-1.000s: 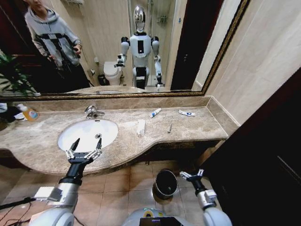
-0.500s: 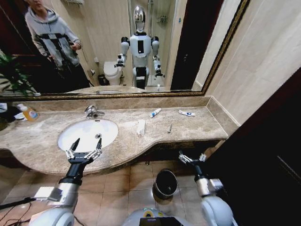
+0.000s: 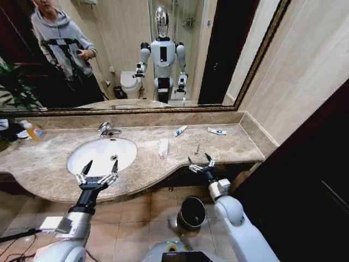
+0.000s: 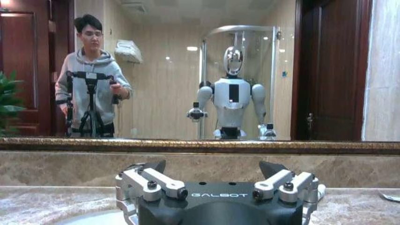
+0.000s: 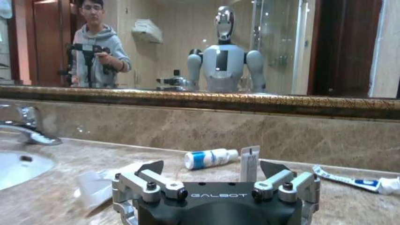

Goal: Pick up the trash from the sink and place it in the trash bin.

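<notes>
Reach step: the right gripper (image 3: 200, 162) (jaws spread, empty) sits at the counter's front edge facing the grey stick (image 3: 197, 148), needing a forward, lowering approach, while the left gripper (image 3: 97, 172) hangs open at the sink (image 3: 82, 155) front

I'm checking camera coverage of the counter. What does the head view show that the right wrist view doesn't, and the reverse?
Head view alone: the trash bin on the floor, the left gripper open at the sink's front edge, and the orange-labelled bottle. Right wrist view alone: a close, low look along the counter. Both: the open right gripper, the two white tubes, the tap and the flat packet.
</notes>
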